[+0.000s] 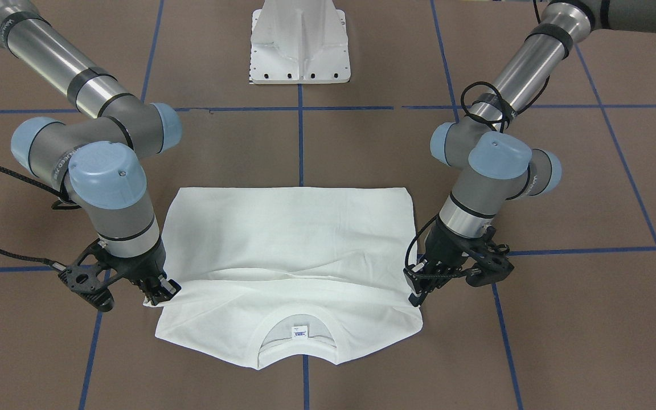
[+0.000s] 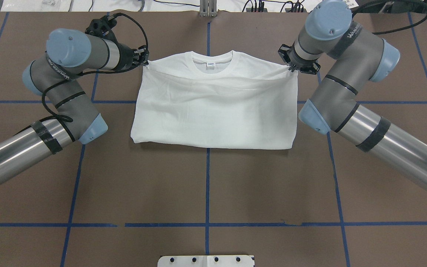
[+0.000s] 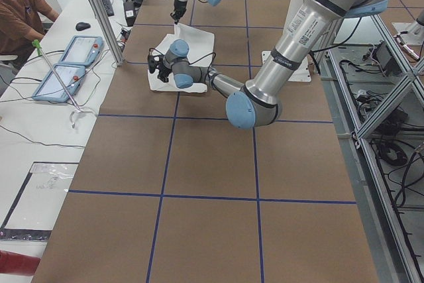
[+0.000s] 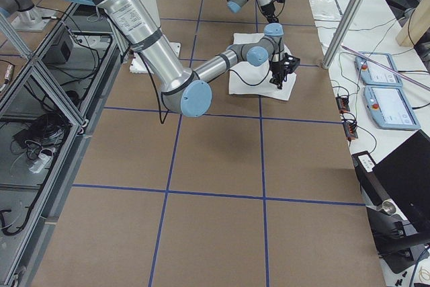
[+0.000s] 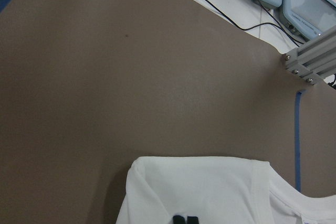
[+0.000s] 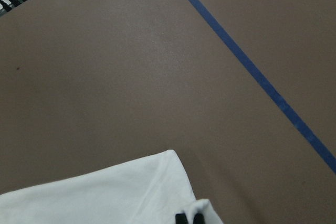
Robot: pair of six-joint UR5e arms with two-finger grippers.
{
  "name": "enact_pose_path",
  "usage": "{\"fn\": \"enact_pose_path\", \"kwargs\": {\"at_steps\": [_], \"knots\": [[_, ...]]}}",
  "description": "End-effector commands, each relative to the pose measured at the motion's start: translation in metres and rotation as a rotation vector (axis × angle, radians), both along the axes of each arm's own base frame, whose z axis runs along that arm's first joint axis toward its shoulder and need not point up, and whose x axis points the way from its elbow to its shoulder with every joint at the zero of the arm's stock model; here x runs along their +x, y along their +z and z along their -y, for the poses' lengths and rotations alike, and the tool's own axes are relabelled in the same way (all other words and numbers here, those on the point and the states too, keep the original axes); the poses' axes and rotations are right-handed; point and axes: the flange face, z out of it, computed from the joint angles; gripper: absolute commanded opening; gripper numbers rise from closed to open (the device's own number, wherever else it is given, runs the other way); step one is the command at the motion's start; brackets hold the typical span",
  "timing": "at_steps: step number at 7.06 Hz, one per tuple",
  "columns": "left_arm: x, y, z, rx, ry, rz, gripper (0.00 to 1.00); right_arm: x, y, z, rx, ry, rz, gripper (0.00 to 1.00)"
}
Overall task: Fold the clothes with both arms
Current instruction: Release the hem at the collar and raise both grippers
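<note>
Lettering, approx. "WANLE…", on grey sleeve of right arm (image 2: 350,31) & left arm (image 2: 58,70); neck label (image 2: 211,64) print too small to read.

left gripper (image 2: 146,62): low, fingers pinched shut | right gripper (image 2: 294,69): low, fingers pinched shut | elbows bent

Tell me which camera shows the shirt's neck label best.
Exterior front-facing: the neck label on the shirt lies close to the camera, unobstructed. Overhead exterior shows it smaller. I can't make it out in the side or wrist views.
</note>
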Motion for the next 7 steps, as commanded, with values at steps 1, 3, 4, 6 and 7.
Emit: {"fn": "enact_pose_path", "kwargs": {"at_steps": [1, 3, 4, 6, 7], "knots": [[0.004, 0.016, 0.003, 0.012, 0.000, -0.009, 0.00, -0.009, 0.017, 0.010, 0.018, 0.001, 0.017, 0.00], [0.002, 0.021, 0.004, 0.009, -0.003, -0.006, 0.00, -0.010, 0.019, 0.011, 0.020, 0.000, 0.017, 0.00], [0.001, 0.023, 0.004, 0.008, -0.003, -0.005, 0.00, -0.011, 0.022, 0.012, 0.018, 0.001, 0.013, 0.00], [-0.003, 0.025, 0.005, 0.011, -0.007, -0.006, 0.00, -0.012, 0.016, 0.014, 0.023, 0.002, 0.017, 0.51], [-0.027, 0.035, 0.017, 0.015, -0.031, 0.005, 0.27, -0.012, 0.005, 0.016, 0.029, 0.012, 0.032, 0.59]]}}
